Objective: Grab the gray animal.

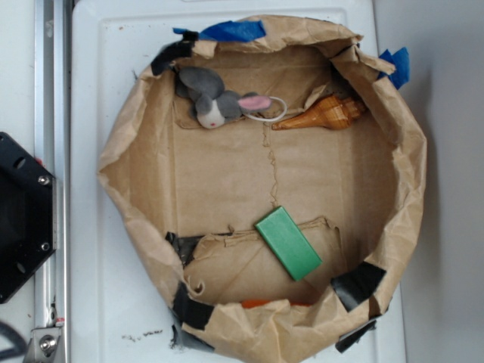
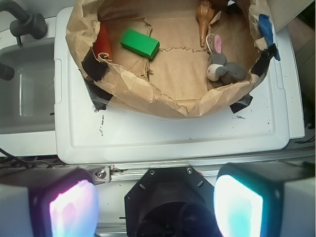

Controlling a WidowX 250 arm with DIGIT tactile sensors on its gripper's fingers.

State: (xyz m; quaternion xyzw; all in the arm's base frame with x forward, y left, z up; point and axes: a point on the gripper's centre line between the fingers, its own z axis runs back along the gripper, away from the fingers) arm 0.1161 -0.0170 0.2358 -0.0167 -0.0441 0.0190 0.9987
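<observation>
Your pincer is spread and empty, well back from the paper tray; the gray animal lies ahead to the right against the tray's near wall, beside the seashell.

The gray animal is a small soft plush, gray-bodied with a white muzzle, a pink inner ear and a thin white ring loop at the ear. It lies on its side on the brown paper floor of the paper basin, tucked into a corner against the crumpled wall, close under the rim. In the exterior view that is the far left corner; its body points into the corner, ear and loop toward the middle.
</observation>
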